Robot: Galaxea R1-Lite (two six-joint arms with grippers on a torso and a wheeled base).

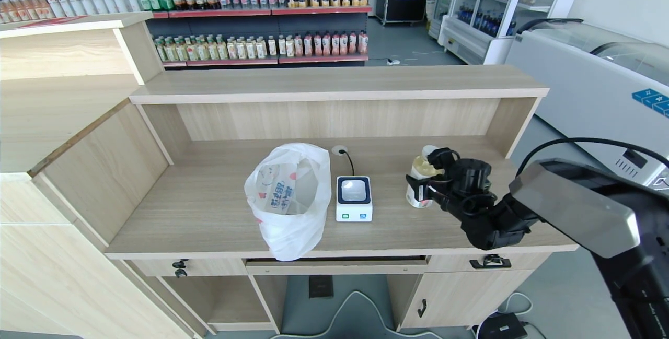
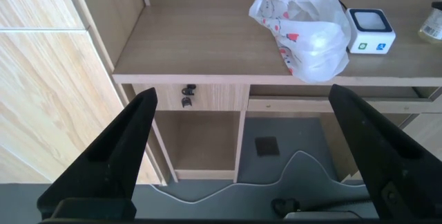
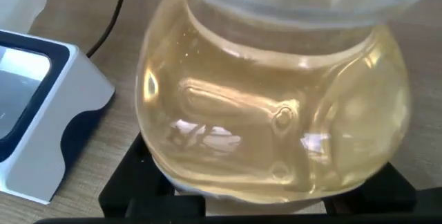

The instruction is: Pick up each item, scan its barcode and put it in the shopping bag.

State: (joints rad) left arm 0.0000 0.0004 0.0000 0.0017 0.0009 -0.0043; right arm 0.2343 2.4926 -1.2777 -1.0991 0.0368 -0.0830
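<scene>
Currently on pick-up step, I judge. My right end effector [image 1: 431, 176] around bottle [image 1: 417, 174], which stands on bench [image 1: 209, 208] just right of scanner [image 1: 354, 198]; cannot tell if clenched. My left end effector [image 2: 242, 92] released, off bench front. Next calls for lift, barcode to scanner window, then shopping bag [image 1: 290, 198].
</scene>
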